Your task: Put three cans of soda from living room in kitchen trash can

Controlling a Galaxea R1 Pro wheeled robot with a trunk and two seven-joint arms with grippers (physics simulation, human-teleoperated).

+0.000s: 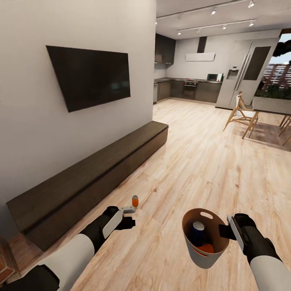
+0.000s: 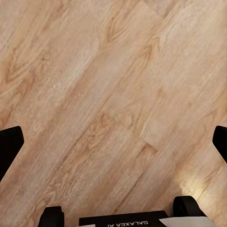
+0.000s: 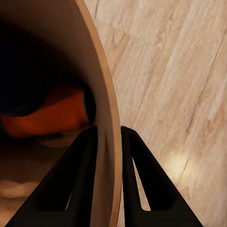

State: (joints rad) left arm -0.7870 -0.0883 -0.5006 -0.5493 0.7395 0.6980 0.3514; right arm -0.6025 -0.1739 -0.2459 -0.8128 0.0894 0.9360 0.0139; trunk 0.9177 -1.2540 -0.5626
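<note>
Open wood floor (image 1: 194,161) runs clear toward the kitchen (image 1: 190,87), between bench (image 1: 93,178) and chairs (image 1: 242,115).

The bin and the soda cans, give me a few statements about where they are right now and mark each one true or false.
1. The right gripper pinches the bin's wall between its jaws. True.
2. The bin is empty. False: a blue can and an orange can lie inside.
3. The left gripper holds an orange can. True.
4. The bin stands on the bench. False: it hangs over the wooden floor.
</note>
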